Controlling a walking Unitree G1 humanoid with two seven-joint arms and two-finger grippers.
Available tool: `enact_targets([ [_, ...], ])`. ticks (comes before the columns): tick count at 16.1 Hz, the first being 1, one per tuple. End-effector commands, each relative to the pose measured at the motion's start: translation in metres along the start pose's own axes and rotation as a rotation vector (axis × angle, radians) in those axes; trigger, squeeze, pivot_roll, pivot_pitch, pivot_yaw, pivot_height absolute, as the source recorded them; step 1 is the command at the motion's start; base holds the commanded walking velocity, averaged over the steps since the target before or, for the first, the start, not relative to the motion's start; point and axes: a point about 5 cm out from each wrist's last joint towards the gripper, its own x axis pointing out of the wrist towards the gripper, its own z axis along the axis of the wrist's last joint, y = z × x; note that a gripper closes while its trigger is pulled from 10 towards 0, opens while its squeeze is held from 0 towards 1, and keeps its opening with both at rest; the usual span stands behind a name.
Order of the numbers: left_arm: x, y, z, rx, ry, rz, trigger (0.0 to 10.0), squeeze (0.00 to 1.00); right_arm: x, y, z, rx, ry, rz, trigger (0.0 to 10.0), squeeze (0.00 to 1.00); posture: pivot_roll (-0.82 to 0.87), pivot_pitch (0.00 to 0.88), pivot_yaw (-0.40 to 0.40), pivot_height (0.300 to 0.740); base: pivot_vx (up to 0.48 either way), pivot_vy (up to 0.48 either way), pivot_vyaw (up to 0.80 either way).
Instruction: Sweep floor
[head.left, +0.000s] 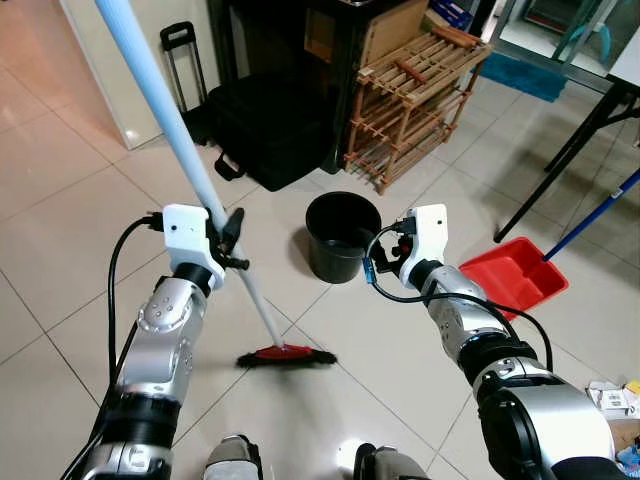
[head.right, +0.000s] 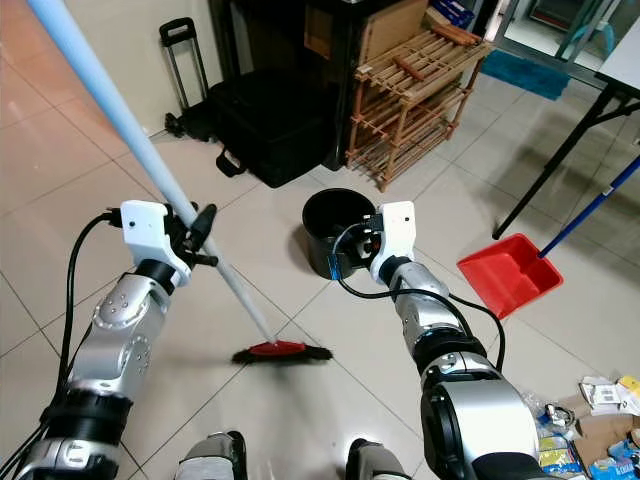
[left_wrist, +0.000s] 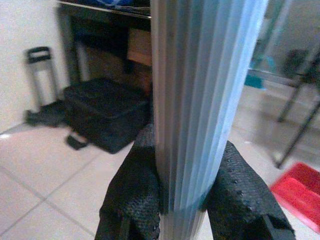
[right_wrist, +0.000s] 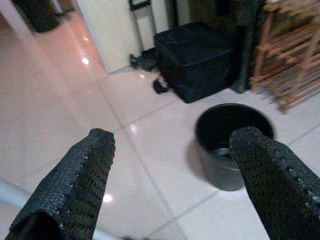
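- Left eye view: my left end effector (head.left: 232, 240) is clamped on the pale blue broom handle (head.left: 165, 115), which leans up and away to my left. The broom head (head.left: 286, 355), red with dark bristles, rests on the tiled floor (head.left: 60, 200) just ahead of my feet.
- Left eye view: my right end effector (head.left: 385, 248) hangs beside the black bucket (head.left: 340, 235), holding nothing. A red dustpan (head.left: 515, 275) with a blue handle lies on the floor to my right, below a dark table leg.
- Right eye view: a wooden rack (head.right: 415, 85) and a black suitcase (head.right: 265, 125) stand beyond the bucket.
- Left wrist view: black fingers (left_wrist: 132, 195) press both sides of the ribbed handle.
- Right wrist view: the fingers (right_wrist: 82, 175) stand wide apart, the bucket on the floor between and beyond them.
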Motion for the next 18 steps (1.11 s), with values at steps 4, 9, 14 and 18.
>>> enact_targets([
  [4, -0.007, -0.023, 0.004, -0.003, 0.004, -0.221, 10.0, 0.0, 0.007, 0.013, 0.021, 0.009, -0.05, 0.198, 10.0, 0.0, 0.06, 0.147, -0.028, 0.74, 0.0, 0.0, 0.0],
  [9, -0.016, -0.031, 0.004, -0.006, 0.038, -0.335, 10.0, 0.0, 0.002, 0.027, 0.022, 0.051, -0.044, 0.47, 10.0, 0.0, 0.07, 0.145, -0.031, 0.74, 0.0, 0.0, 0.0],
  [14, -0.023, -0.038, 0.008, -0.013, 0.063, -0.452, 10.0, 0.0, -0.006, 0.039, 0.02, 0.097, -0.041, 0.671, 10.0, 0.0, 0.07, 0.146, -0.032, 0.74, 0.0, 0.0, 0.0],
  [18, -0.034, -0.049, 0.012, -0.062, 0.1, -0.62, 10.0, 0.0, -0.011, 0.043, 0.021, 0.13, -0.044, 0.765, 10.0, 0.0, 0.07, 0.144, -0.031, 0.74, 0.0, 0.0, 0.0],
])
